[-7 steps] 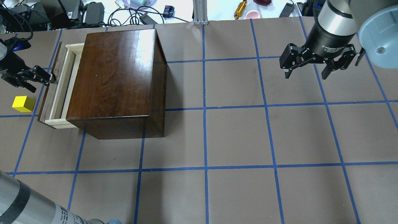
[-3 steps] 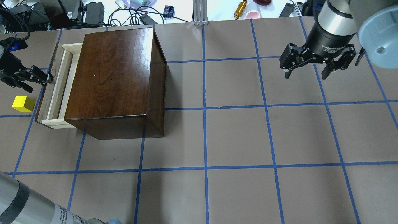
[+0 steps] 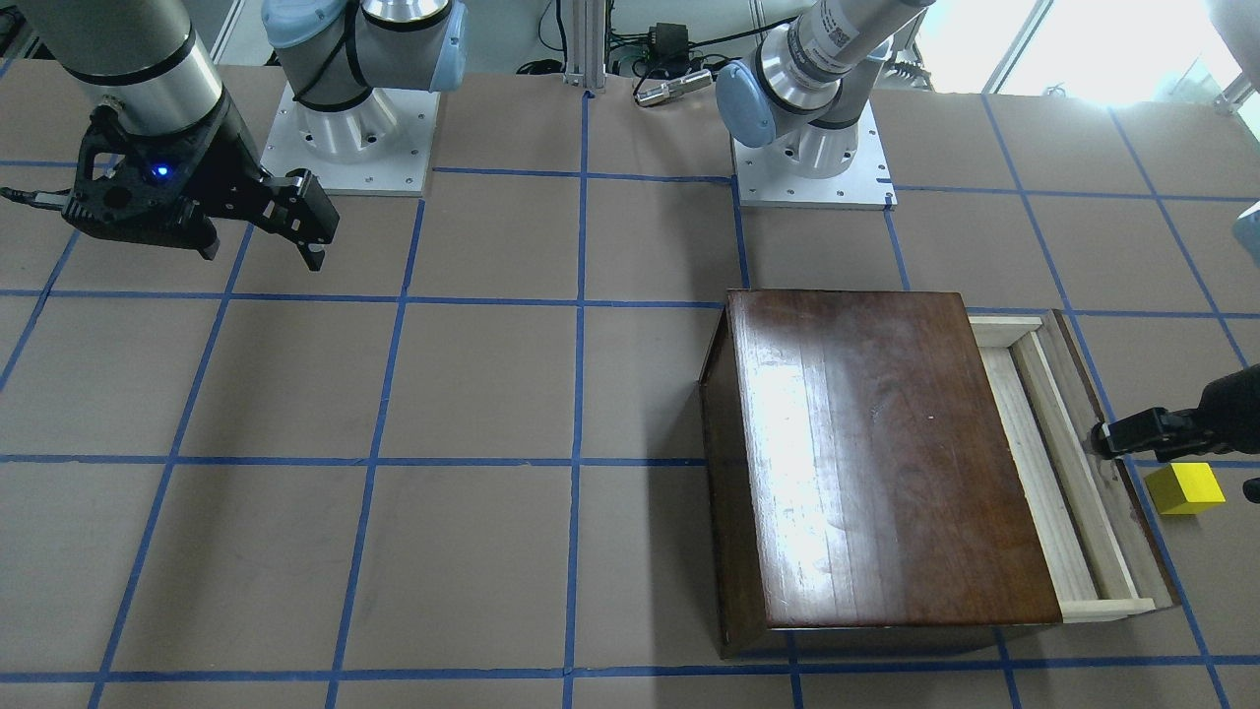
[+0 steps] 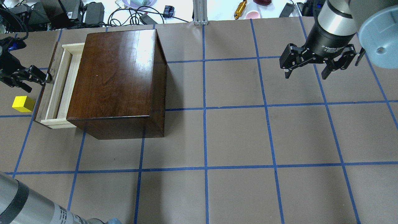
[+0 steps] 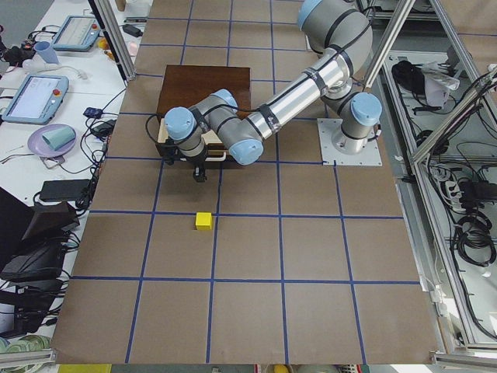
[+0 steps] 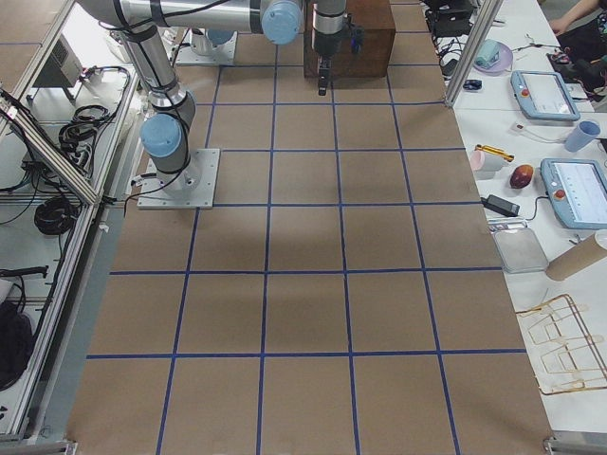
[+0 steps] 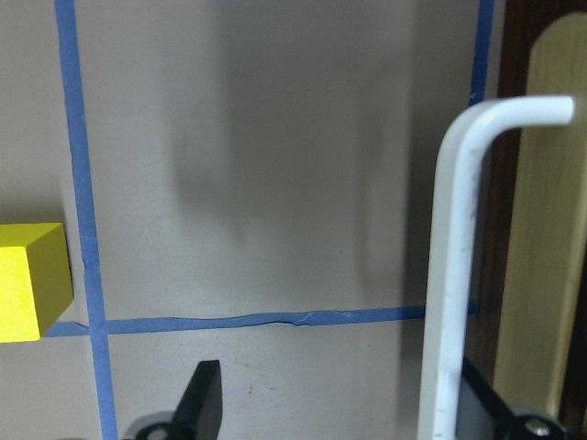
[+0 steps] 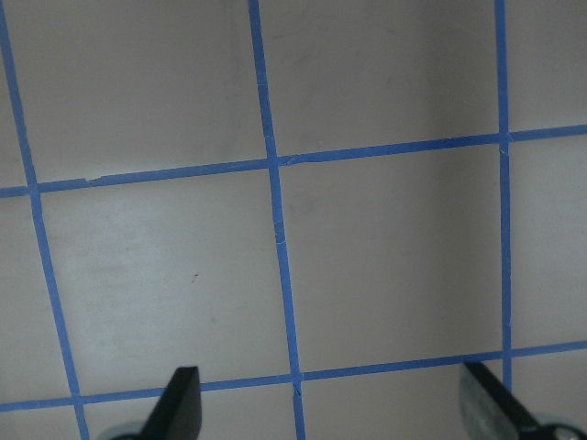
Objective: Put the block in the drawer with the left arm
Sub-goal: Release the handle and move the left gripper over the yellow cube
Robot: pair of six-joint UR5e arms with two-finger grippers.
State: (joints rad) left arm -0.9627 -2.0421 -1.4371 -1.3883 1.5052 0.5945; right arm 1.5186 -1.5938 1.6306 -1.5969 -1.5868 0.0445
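Note:
The yellow block [image 4: 22, 103] lies on the table left of the dark wooden box [image 4: 115, 81], also in the left wrist view, but right of it in the front view [image 3: 1189, 487]. The drawer [image 4: 59, 84] stands partly pulled out of the box's left side, pale tray showing [image 3: 1053, 463]. My left gripper [image 4: 39, 84] is open, low at the drawer front. One finger sits behind the white handle [image 7: 451, 275], the other is out on the block's side. The block lies just beside it, untouched. My right gripper [image 4: 306, 74] is open and empty, high at the far right.
Cables, power bricks [image 4: 93, 11] and small items lie beyond the table's far edge by an aluminium post [image 4: 200, 12]. The two arm bases [image 3: 345, 128] [image 3: 812, 148] stand on the robot's side. Blue tape lines grid the brown table [image 4: 236, 137].
The drawer has slid a little further out to the left with my left gripper at its handle. The box shifted slightly and settled back. The block and right arm have not moved.

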